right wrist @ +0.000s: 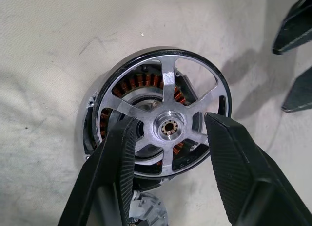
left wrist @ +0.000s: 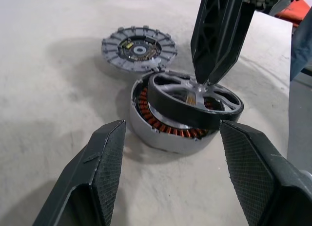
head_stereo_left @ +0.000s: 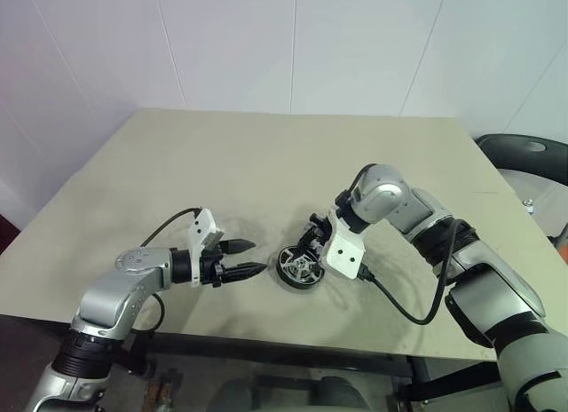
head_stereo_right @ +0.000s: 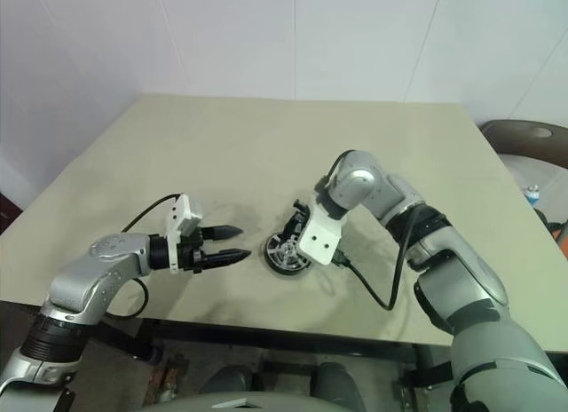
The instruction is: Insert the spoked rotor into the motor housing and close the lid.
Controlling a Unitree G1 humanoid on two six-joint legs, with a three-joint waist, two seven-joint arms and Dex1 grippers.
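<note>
Table point(head_stereo_left: 266, 163): broad beige top, scuffed with dark marks near the front edge; carries every item below.

Right gripper point(right wrist: 168, 136): pointing steeply down over the stacked parts, fingers point(right wrist: 117, 158) spread to either side of the rotor's hub, tips resting on the spokes, not pinching.

Left gripper point(head_stereo_left: 253, 257): near the front edge, aimed sideways at the parts, fingers point(left wrist: 105, 158) spread wide, holding nothing, just beside the housing without touching.

Motor housing point(left wrist: 161, 133): round silver-grey cup, flat on the table between the two grippers, copper windings visible along the inner wall.

Spoked rotor point(left wrist: 195, 106): black ring with silvery spokes and a brass-centred hub, sitting tilted on the housing, one side raised above the rim, not fully seated.

Lid point(left wrist: 139, 47): round grey disc with segmented rim and dark centre, flat on the table, just beside the housing on the far side from the left gripper.
</note>
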